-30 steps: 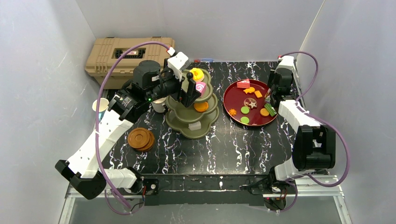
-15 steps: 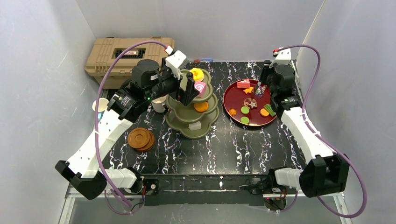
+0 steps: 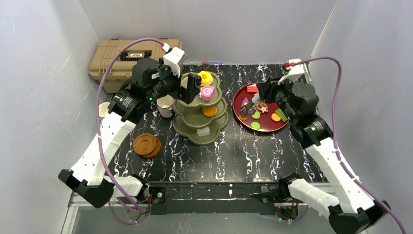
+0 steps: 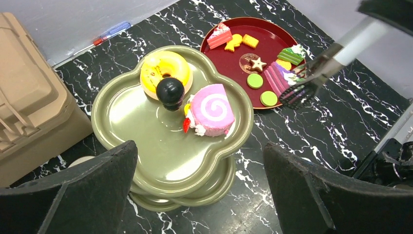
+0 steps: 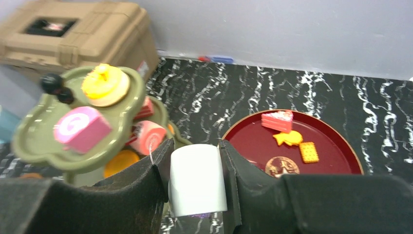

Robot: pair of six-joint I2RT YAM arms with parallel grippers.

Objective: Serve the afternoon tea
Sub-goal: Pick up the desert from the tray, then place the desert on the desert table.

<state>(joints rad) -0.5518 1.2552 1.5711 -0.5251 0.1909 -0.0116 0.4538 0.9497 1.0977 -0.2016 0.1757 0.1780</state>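
The olive-green three-tier stand stands mid-table with its black knob. A yellow donut and a pink swirl roll lie on its top tier. My left gripper hovers open and empty over the stand's left side; its wide-apart fingers frame the top tier. My right gripper is shut on tongs that hold a purple-and-white cake slice; their handle is a white block in the right wrist view. It holds the slice over the left edge of the dark-red plate.
Several toy pastries lie on the plate. A white mug stands left of the stand, a white-and-blue cup at the table's left edge, stacked wooden saucers in front. The tan toolbox is at back left.
My right arm has swung left from the plate's right edge to its left edge, carrying the cake slice. My left gripper has shifted slightly back and left over the stand.
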